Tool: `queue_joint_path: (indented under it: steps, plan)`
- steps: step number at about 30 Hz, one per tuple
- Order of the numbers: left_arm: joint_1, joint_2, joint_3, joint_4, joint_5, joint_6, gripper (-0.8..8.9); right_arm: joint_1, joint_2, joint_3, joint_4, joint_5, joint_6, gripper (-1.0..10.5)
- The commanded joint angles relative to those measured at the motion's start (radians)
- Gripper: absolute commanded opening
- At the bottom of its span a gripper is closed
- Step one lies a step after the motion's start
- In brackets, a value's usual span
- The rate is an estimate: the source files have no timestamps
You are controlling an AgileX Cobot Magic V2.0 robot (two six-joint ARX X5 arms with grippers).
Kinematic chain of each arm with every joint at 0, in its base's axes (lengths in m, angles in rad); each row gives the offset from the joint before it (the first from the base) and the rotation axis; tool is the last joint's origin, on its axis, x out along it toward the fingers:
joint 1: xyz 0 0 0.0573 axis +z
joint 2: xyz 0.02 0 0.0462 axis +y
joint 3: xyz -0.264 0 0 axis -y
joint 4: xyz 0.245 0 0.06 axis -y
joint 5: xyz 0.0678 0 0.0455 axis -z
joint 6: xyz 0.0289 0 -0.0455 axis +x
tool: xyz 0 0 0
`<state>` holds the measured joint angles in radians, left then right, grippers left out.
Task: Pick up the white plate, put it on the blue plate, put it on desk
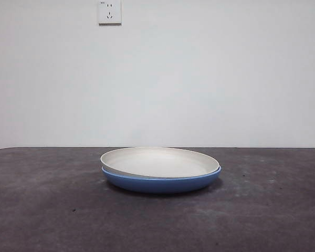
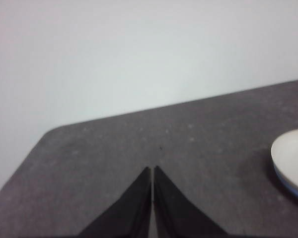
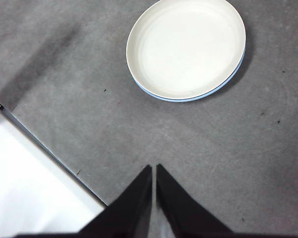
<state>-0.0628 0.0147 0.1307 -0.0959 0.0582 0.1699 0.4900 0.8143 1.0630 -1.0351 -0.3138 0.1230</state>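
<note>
Two plates sit stacked mid-desk [image 1: 42,210]; the white plate [image 1: 158,161] nests slightly askew in the blue plate [image 1: 163,184], so this step looks done; the left gripper [image 2: 152,171] and right gripper [image 3: 153,168] wait apart from them, jaws together, holding nothing.

Bare test bench in a plain indoor room, more lab than home.

From my feeds I see a dark mottled desk [image 1: 52,210] pushed against an unmarked white wall [image 1: 199,79], with one wall socket [image 1: 109,11] high at about 11 o'clock in the front view. The only household items are two stacked plates [image 1: 160,170] at the desk's middle. The desk's rounded corner [image 2: 54,130] shows in my left wrist view, against that same blank wall.
</note>
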Motion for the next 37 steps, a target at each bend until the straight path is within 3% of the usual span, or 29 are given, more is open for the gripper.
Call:
queue_joint_path:
  steps: [1, 13, 37]
  plan:
    - [0.004, -0.012, -0.023, -0.019, 0.000, -0.006, 0.09, 0.005, 0.007, 0.014, 0.010, 0.000, -0.008, 0.1]
    - [0.004, -0.012, -0.118, -0.045, 0.000, -0.023, 0.09, 0.005, 0.007, 0.014, 0.010, 0.000, -0.008, 0.1]
    - [0.004, -0.011, -0.119, -0.091, 0.000, -0.036, 0.09, 0.005, 0.007, 0.014, 0.010, 0.000, -0.008, 0.1]
